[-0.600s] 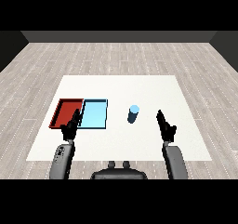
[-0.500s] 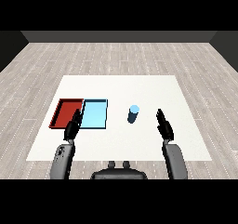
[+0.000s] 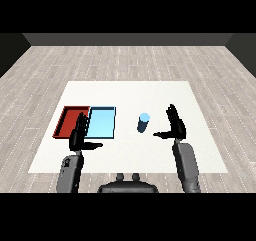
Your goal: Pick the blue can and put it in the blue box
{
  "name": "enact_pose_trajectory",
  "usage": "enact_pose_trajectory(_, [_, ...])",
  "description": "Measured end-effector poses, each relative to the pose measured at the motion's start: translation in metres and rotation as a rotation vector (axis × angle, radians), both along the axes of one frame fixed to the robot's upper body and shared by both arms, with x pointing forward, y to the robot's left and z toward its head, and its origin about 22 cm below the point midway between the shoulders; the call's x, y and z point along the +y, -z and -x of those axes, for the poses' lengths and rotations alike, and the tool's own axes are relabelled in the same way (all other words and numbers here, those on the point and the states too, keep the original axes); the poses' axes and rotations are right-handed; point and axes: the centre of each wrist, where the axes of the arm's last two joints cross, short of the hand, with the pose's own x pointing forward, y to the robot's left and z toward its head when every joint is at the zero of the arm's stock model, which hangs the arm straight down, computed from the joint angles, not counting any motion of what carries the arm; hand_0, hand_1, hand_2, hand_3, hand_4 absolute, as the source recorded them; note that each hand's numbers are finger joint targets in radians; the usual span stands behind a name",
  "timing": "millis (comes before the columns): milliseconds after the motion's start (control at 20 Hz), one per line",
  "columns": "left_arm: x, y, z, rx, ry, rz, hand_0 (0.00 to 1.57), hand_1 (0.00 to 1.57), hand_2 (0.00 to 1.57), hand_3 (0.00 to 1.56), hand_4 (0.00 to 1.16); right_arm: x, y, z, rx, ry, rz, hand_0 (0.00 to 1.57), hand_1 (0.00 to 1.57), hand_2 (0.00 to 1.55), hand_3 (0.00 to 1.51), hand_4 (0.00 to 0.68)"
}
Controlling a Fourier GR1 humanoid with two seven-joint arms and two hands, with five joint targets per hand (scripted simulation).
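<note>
A small blue can (image 3: 143,122) stands upright on the white table (image 3: 130,95), a little right of the trays. The light blue tray (image 3: 101,122) lies left of it, with nothing in it. My right hand (image 3: 174,124) hovers to the right of the can, fingers straight and thumb pointing left toward it, a clear gap between them. My left hand (image 3: 79,134) is raised near the front edges of the trays, fingers straight and thumb out, holding nothing.
The red tray (image 3: 69,122) lies directly left of the light blue one, partly behind my left hand. Grey wood floor surrounds the table.
My right hand has moved up and left, closer to the can. My left hand has barely shifted.
</note>
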Motion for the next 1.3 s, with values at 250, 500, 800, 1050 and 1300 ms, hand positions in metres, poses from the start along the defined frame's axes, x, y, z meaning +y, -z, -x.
enact_pose_trajectory(250, [0.003,0.011,-0.004,-0.096,0.008,0.036,0.00,0.00,0.00,0.00,0.00,-0.006,0.001,-0.010,-0.060,-0.027,-0.045,0.00,0.00,0.00,0.00,0.000])
enact_pose_trajectory(500, [-0.001,0.020,-0.003,-0.119,0.012,0.058,0.00,0.00,0.00,0.00,0.00,-0.008,0.015,-0.020,-0.066,-0.035,-0.053,0.00,0.00,0.00,0.00,0.000])
enact_pose_trajectory(800, [-0.001,0.019,-0.014,-0.116,0.007,0.070,0.00,0.00,0.00,0.00,0.00,-0.007,0.013,-0.024,-0.043,-0.033,-0.061,0.00,0.00,0.00,0.00,0.000])
enact_pose_trajectory(1050, [0.003,0.018,-0.006,-0.114,0.009,0.070,0.00,0.00,0.00,0.00,0.00,-0.012,0.022,-0.027,-0.004,-0.046,-0.091,0.00,0.00,0.00,0.00,0.000])
enact_pose_trajectory(1300, [0.003,0.017,-0.005,-0.117,0.014,0.079,0.00,0.00,0.00,0.00,0.00,-0.010,0.028,-0.034,0.035,-0.036,-0.116,0.00,0.00,0.00,0.00,0.000])
